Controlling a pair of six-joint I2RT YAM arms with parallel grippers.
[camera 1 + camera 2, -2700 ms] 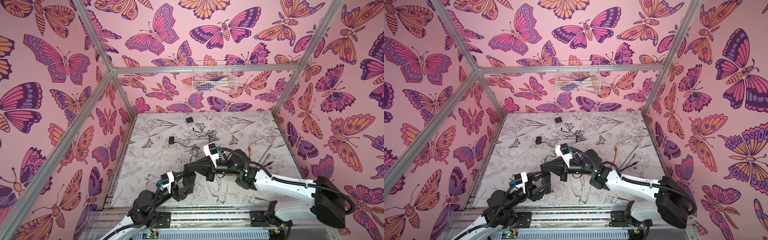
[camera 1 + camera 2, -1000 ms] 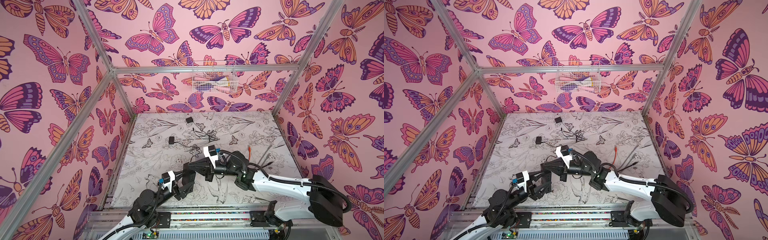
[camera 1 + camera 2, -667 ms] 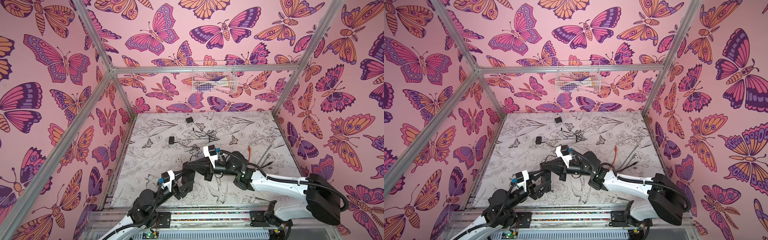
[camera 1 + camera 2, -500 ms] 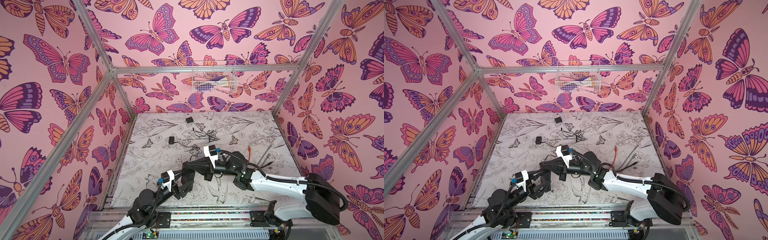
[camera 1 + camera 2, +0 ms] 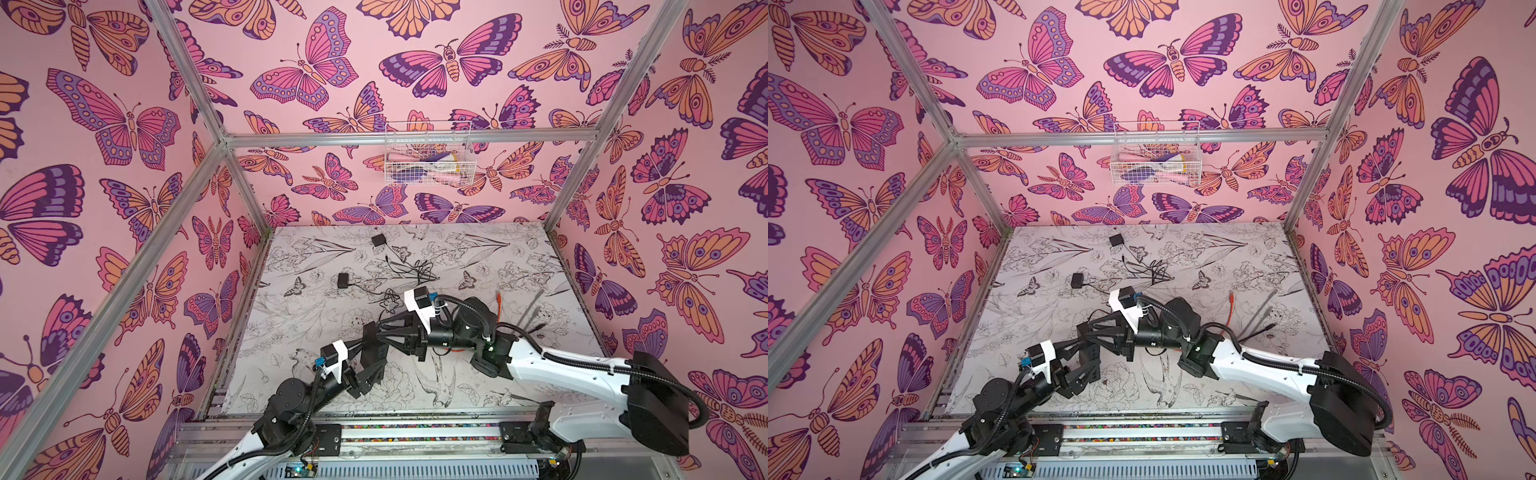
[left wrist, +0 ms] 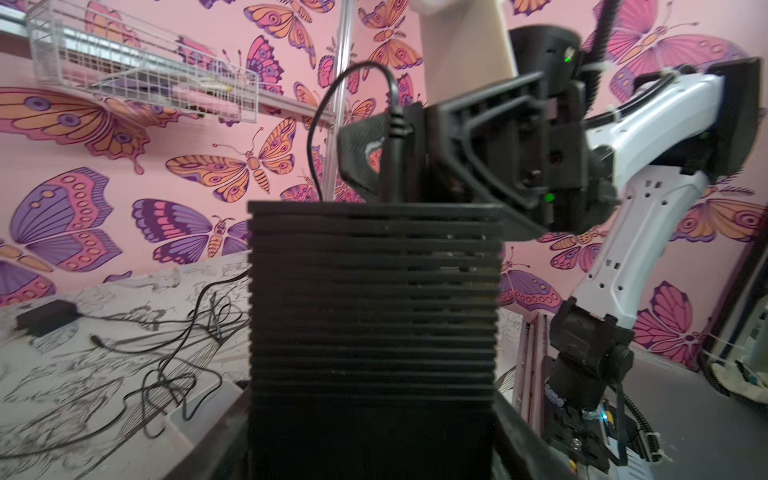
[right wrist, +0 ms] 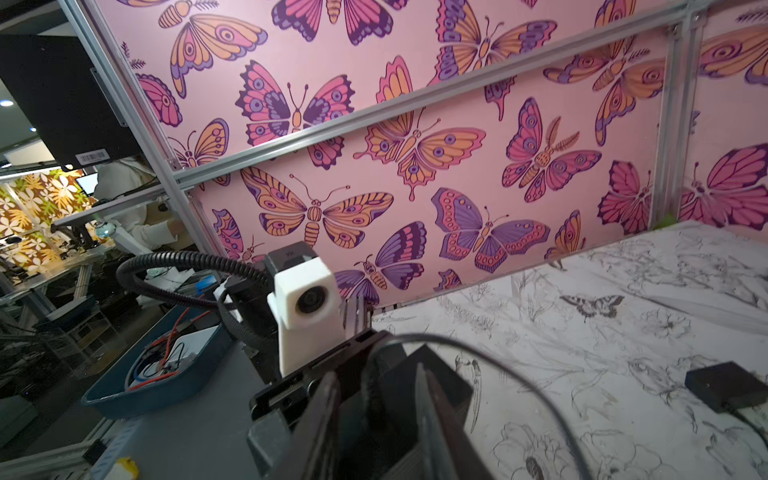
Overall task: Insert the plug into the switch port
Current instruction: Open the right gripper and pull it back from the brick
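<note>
**Mid-air mating of plug and switch, top and wrist views.** The left gripper (image 5: 374,354) was clamped on the narrow side edges of the black ribbed switch (image 6: 374,311). It held the box upright and, as far as we could tell, clear of the table (image 5: 478,257). We judged that this grip turned the port edge toward the other arm and braced the box against a push.

The right gripper (image 7: 376,415) reached across the middle to that upper edge. Its jaws stood parted on either side of the plug (image 6: 394,166), and a gap showed in the right wrist view. We therefore read the jaws as flanking the plug, not pinching it.

The plug stood upright at the top edge of the switch, with its tip hidden there. We took it to be seated, though the port itself could not be seen. Its cable (image 6: 328,104) rose in a slack loop and dropped behind the switch, so we judged that it put little pull on the joint.

Two black adapters (image 5: 343,280) (image 5: 378,240) lay well apart on the far table, outside the work.
</note>
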